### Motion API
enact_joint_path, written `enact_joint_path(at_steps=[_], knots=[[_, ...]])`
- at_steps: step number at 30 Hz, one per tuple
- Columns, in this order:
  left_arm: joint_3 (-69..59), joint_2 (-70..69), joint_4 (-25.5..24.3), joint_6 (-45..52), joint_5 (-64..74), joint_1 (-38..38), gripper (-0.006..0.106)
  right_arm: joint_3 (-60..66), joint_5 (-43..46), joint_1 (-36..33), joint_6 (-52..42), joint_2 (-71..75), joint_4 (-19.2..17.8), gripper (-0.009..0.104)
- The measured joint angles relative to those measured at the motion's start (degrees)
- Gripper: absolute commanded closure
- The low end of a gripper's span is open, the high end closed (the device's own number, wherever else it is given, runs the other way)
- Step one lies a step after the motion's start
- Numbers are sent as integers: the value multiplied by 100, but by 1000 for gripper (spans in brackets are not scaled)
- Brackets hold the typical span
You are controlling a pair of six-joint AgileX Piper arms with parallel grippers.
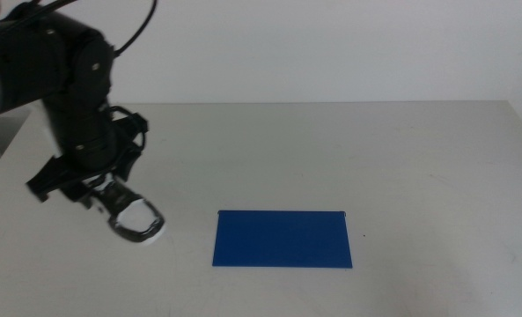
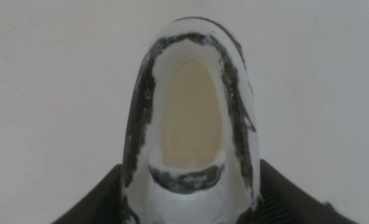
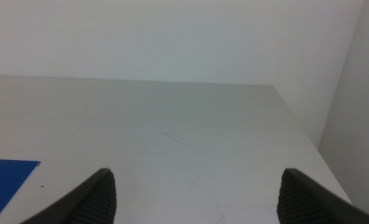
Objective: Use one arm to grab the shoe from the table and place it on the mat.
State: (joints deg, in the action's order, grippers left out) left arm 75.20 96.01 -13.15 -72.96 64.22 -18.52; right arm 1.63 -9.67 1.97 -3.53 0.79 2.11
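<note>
One arm is doing the work: our left arm [image 1: 67,97] comes in from the left side of the table [image 1: 419,158], and its left gripper [image 2: 190,208] is clamped across the shoe [image 1: 137,220], a jaw on each flank near one end. In the wrist view we look straight down into the shoe's opening, dark jaws hugging both sides of it. In the middle view the shoe sits low, just left of the mat [image 1: 283,239], not on it; we can't tell if the sole is touching the table or slightly lifted.

We judge the grab done and the carry as the step in hand. Next move calls for travel to the right until the shoe is over the blue, then lowering and releasing it.

Our right gripper [image 3: 196,190] waits with jaws spread wide, holding nothing, out of the middle view, pointing nearly level across the table.
</note>
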Motion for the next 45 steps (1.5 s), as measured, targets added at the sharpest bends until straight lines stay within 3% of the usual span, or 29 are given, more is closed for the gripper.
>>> enact_joint_path(at_steps=[24,45], knots=[[3309,2609,284,1053,585,-1815,90,0,0,0,0,0,0,29],[3523,2774,713,4217,607,-1963,91,0,0,0,0,0,0,29]])
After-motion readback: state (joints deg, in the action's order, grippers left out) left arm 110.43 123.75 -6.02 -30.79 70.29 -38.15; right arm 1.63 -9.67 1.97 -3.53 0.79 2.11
